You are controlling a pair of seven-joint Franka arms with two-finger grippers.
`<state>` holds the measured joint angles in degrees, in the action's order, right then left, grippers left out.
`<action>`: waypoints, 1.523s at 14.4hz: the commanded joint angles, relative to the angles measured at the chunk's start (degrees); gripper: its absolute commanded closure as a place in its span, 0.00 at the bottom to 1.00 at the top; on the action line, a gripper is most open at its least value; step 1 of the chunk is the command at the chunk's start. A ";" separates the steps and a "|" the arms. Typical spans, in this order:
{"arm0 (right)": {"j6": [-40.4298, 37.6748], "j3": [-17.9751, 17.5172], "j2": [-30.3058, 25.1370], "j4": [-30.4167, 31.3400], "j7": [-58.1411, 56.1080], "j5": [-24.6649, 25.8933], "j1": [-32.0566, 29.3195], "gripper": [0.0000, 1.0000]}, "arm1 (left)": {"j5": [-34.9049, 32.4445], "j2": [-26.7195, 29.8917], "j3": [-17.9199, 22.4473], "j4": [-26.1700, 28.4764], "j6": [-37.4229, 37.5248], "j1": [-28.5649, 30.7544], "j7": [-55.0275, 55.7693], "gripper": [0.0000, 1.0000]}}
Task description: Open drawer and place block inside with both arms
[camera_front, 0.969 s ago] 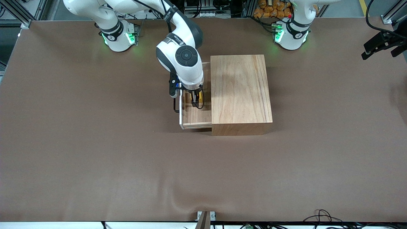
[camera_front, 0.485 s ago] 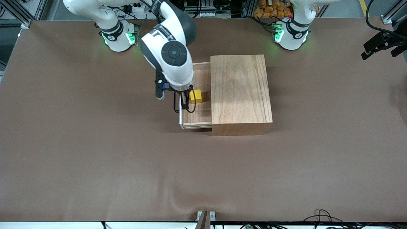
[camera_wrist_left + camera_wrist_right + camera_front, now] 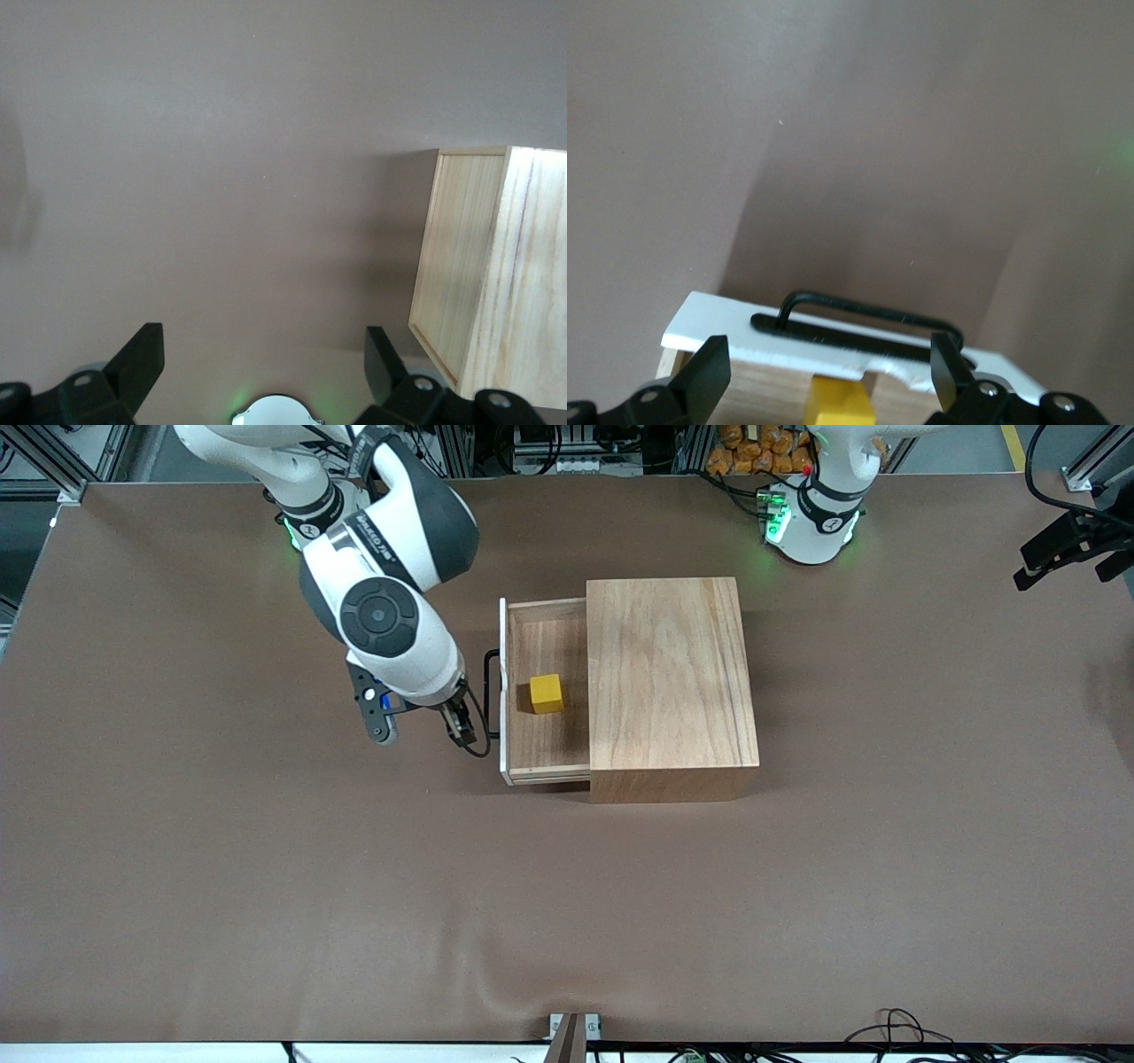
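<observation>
The drawer (image 3: 523,753) stands pulled out of the wooden box (image 3: 669,682) toward the right arm's end of the table. The yellow block (image 3: 547,693) rests on the drawer's floor, free of any gripper. My right gripper (image 3: 456,726) is open and empty, up over the table just outside the drawer's black handle (image 3: 488,695). Its wrist view shows the handle (image 3: 859,310), the pale front panel (image 3: 744,341) and the block (image 3: 840,403) between its spread fingers (image 3: 828,354). My left gripper (image 3: 263,345) is open and empty, high above the table beside the box (image 3: 487,266); it is at the right edge of the front view.
The left arm's base (image 3: 811,514) stands at the table's robot edge, above the box in the front view. My black left gripper (image 3: 1063,549) hangs at the left arm's end. Cables (image 3: 895,1027) and a small bracket (image 3: 571,1032) lie at the table's nearest edge.
My right gripper has let go of the block, risen out of the drawer and moved toward the right arm's end, past the handle. The block stays in the drawer.
</observation>
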<state>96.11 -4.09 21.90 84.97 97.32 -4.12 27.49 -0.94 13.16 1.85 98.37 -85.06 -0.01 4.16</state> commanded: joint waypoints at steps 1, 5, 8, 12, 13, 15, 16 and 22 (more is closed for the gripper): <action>-1.96 -0.83 -7.03 6.69 -13.94 -2.02 -7.43 0.00 | -1.09 1.34 -0.45 0.33 0.59 0.54 -1.00 0.00; -8.20 -0.74 -9.59 6.52 -31.89 -6.07 -16.58 0.00 | -1.00 1.43 -0.36 0.33 0.59 0.62 -1.00 0.00; -9.01 -0.83 -11.17 6.70 -44.19 -6.07 -20.79 0.00 | -1.08 1.43 -0.18 0.16 0.59 0.71 -1.00 0.00; -8.48 -0.48 -13.98 6.44 -67.46 -5.55 -25.89 0.00 | -0.91 1.43 0.61 -0.10 0.25 1.94 -4.24 0.00; -8.39 0.22 -14.86 6.35 -73.70 -5.20 -27.30 0.00 | -0.56 1.43 0.96 -0.19 0.07 2.81 -5.82 0.00; -8.65 3.64 -17.58 6.43 -83.04 -3.71 -27.32 0.00 | -0.21 1.43 1.48 -0.54 -0.81 4.40 -9.33 0.00; -9.09 4.52 -18.90 6.43 -87.00 -3.53 -27.58 0.00 | 0.05 1.43 2.10 -0.54 -1.33 4.84 -11.70 0.00; -13.75 3.04 -21.11 3.72 -98.01 0.17 -28.80 0.00 | 3.84 0.64 6.59 -0.72 -2.75 4.76 -17.97 0.00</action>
<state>83.45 0.16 1.50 89.40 2.41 -5.21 -0.18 2.34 13.57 9.23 97.67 -87.38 4.76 -13.54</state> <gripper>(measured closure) 0.000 0.000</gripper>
